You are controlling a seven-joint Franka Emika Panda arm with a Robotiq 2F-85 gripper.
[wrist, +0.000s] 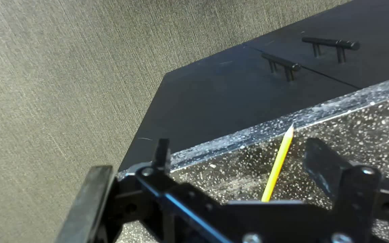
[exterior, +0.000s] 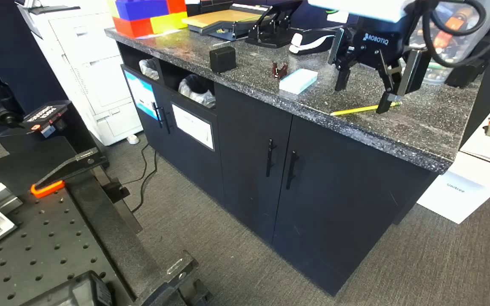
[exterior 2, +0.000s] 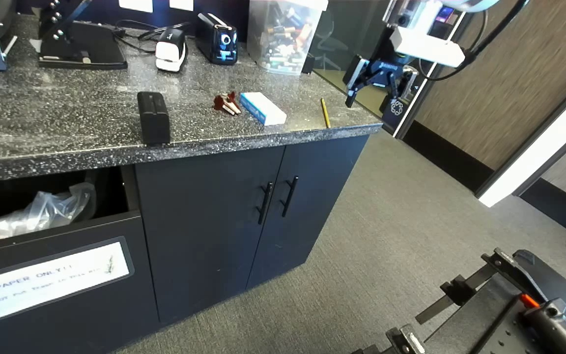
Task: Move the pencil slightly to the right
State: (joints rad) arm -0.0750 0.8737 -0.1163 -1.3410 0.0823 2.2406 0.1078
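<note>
While the yellow pencil (exterior: 355,110) lies flat on the speckled counter (exterior: 432,123), the gripper (exterior: 363,92) hangs near it, pointed downward, fingers (exterior: 383,104) spread well apart and grasping nothing. Clock bearings take twelve as the top of each view.

Pencil, in an exterior view: 2 o'clock from centre, tip toward 9, close to the counter's front edge. One finger crosses in front of it, short of the blunt end. In an exterior view the same pencil (exterior 2: 325,113) has its near end toward 6 o'clock, at the front edge; the gripper (exterior 2: 372,103) is at its 3 o'clock, a gap showing, so the two are apart.

Wrist view: pencil (wrist: 278,165) at 4 o'clock from centre, sharpened tip aimed between 12 and 1, lower length hidden behind the gripper's body. It shows in the space between the fingers, nearer the one on its 3 o'clock side. Black cabinet (wrist: 221,98), two bar handles (wrist: 280,61) at 2 o'clock; grey carpet (wrist: 62,84) at 10.

Neighbours: small white-and-blue box (exterior: 298,80) at the pencil's 10 o'clock; dark red staple remover (exterior: 279,71) just beside the box, at its 10, contact impossible to tell; black block (exterior: 223,59) farther out, near the front edge. In an exterior view, a clear bin (exterior 2: 307,5) of small coloured items stands at the pencil's 11.
</note>
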